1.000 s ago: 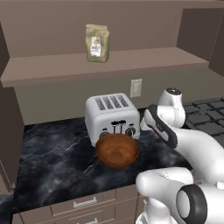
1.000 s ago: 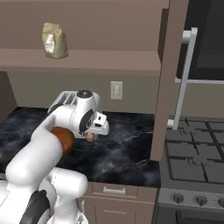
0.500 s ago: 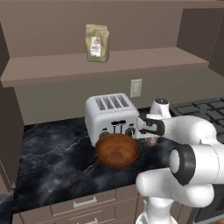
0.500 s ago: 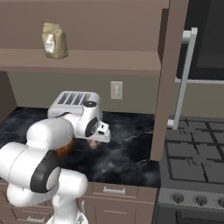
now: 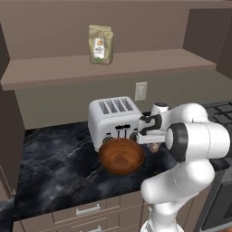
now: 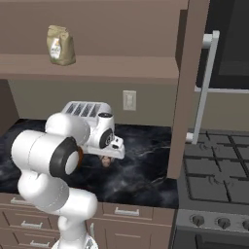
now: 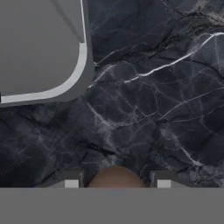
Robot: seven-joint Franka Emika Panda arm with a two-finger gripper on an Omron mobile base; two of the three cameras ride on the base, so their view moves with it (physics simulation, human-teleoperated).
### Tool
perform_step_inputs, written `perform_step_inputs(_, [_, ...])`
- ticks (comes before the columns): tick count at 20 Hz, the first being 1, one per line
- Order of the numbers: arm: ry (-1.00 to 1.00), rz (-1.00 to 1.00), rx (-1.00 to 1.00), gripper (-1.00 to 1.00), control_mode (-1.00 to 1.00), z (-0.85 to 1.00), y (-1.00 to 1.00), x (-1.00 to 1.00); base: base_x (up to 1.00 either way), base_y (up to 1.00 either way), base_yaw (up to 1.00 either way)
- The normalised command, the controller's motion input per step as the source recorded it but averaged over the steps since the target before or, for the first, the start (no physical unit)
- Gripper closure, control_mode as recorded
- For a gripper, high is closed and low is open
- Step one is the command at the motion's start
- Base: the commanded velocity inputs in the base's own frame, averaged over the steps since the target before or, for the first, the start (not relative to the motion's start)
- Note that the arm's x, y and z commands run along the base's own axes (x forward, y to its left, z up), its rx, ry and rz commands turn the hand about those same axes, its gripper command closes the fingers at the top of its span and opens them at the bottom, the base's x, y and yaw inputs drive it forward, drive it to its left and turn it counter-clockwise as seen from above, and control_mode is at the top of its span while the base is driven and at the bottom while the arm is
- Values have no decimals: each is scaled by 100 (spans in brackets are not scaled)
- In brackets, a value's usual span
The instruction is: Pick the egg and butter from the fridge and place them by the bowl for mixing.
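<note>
Gripping egg [image 7: 116, 177], claw [image 7: 116, 180], bag [image 5: 100, 44] label unreadable

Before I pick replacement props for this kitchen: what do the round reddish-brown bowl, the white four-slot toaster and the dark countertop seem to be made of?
The round reddish-brown bowl looks like wood with a satin finish: brown grain rings show inside. The white four-slot toaster looks like painted metal or plastic; its plain, smooth shell leaves that open. The dark countertop looks like polished black marble or similar stone, given its pale branching veins.

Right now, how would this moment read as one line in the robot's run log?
stage: placing egg | gripper: shut on egg | position: low over counter, between toaster and bowl side | butter: not placed
</note>
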Motion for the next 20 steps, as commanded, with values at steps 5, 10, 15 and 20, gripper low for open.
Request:
perform_step_inputs(5, [0,0,0,-100,-100,-3,0,1,0,0,0])
perform_step_inputs(10, [0,0,0,-100,-100,0,0,0,0,0,0])
perform_step_inputs(15, [-1,0,0,-100,-100,2,0,0,0,0,0])
perform_step_inputs(20, [-1,0,0,-100,-100,43,0,-1,0,0,0])
